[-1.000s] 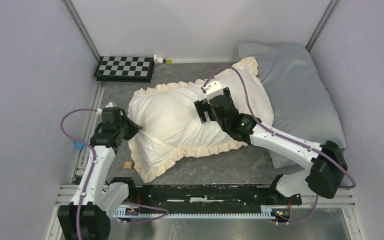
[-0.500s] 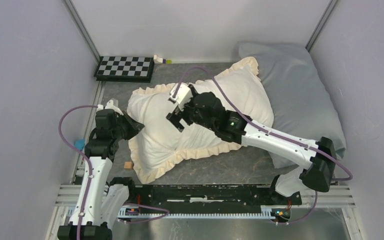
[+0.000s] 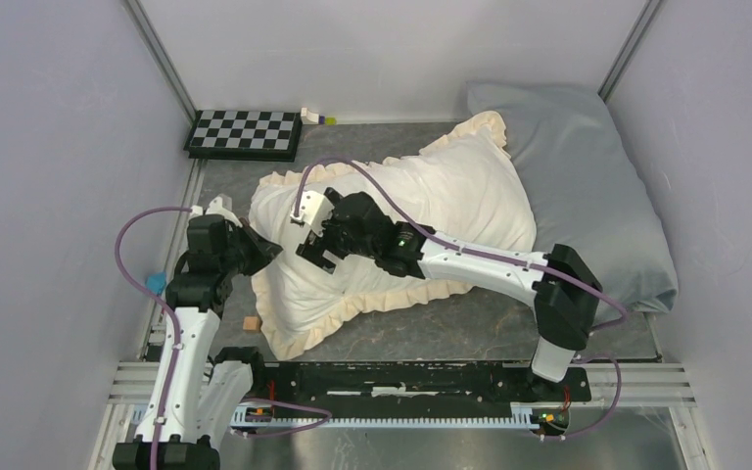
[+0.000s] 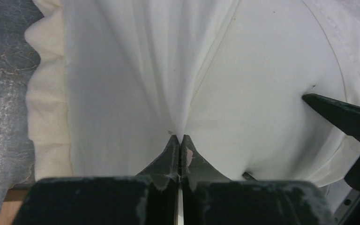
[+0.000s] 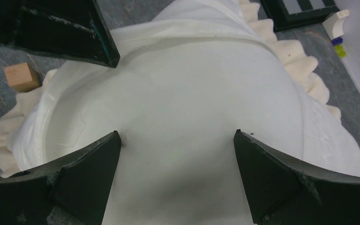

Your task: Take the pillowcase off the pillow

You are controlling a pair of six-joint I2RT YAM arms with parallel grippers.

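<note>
The cream frilled pillowcase [image 3: 460,186] lies stuffed across the table's middle. My left gripper [image 3: 266,247] is at its left end, shut on a pulled-up fold of its white fabric [image 4: 180,137]; the frill [image 4: 47,117] shows to the left. My right gripper [image 3: 315,250] is open, its jaws wide apart [image 5: 176,136], and its fingertips [image 5: 110,140] press on a smooth white bulge, apparently the pillow [image 5: 183,93], framed by an arc of fabric edge. One right finger [image 4: 342,115] shows in the left wrist view. The left gripper [image 5: 65,33] shows in the right wrist view.
A pale blue-grey pillow [image 3: 587,186] lies at the back right, partly under the cover. A checkerboard [image 3: 245,132] and small objects [image 3: 315,116] sit at the back left. A wooden block [image 3: 251,322] lies near the cover's front-left corner. Walls enclose three sides.
My right gripper has moved left across the cover, from its middle to its left end beside the left gripper. The left gripper has kept its hold and barely moved.
</note>
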